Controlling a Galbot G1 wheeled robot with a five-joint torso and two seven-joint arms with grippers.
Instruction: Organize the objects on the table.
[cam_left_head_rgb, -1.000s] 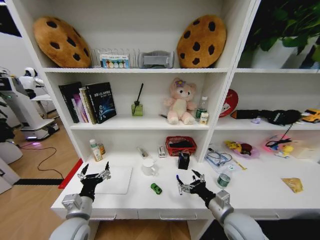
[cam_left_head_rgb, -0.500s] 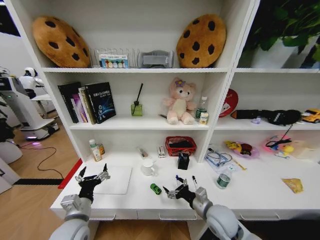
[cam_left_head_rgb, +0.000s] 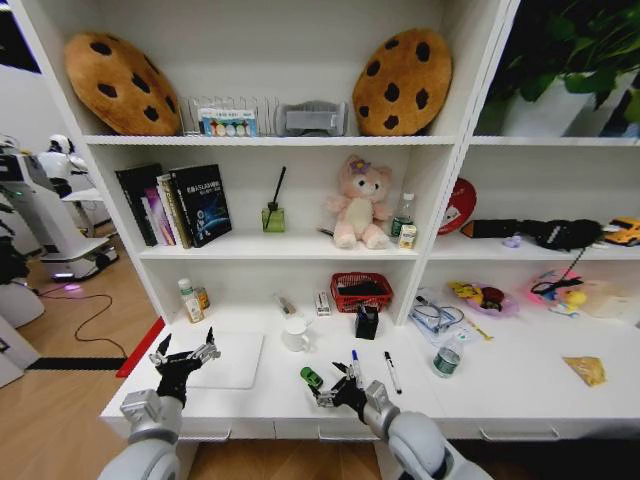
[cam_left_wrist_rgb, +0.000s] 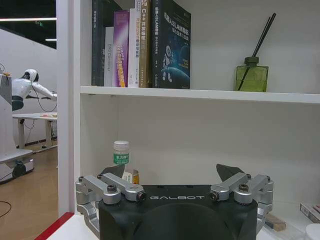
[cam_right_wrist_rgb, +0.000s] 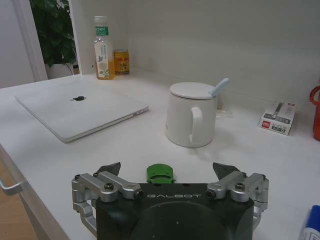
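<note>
Green thing (cam_right_wrist_rgb: 160, 173) sits on the table (cam_left_head_rgb: 500, 395), half hidden behind the spread-fingered right gripper (cam_right_wrist_rgb: 169, 171), marked GALBOT. Left gripper (cam_left_wrist_rgb: 174, 172), also released, hovers over the laptop (cam_left_head_rgb: 232, 360).

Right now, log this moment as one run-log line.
right end effector: open, low over table, at green oval thing | left end effector: open, over laptop | blue pen, black pen: lying untouched
</note>
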